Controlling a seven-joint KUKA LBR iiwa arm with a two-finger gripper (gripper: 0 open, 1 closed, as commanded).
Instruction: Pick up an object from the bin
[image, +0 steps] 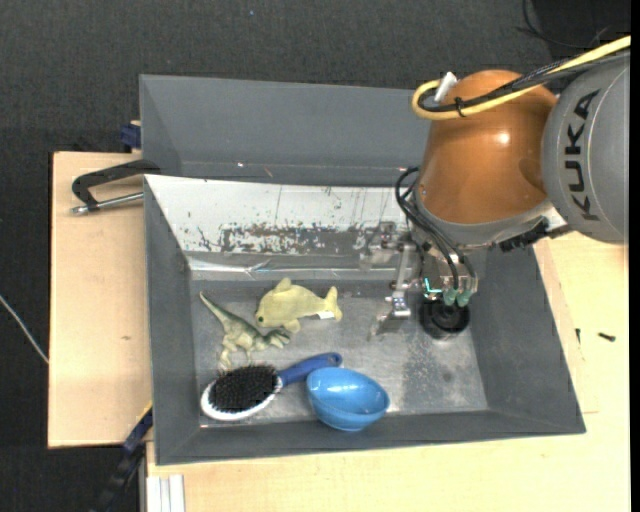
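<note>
Blue bowl & brush up front; gripper mid-bin, open/closed can't tell.

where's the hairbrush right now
In the camera view the hairbrush lies at the lower left of the bin, just below the toy dinosaur, its blue handle reaching right to the blue bowl.

The orange cover hides one back corner of the bin.
</note>
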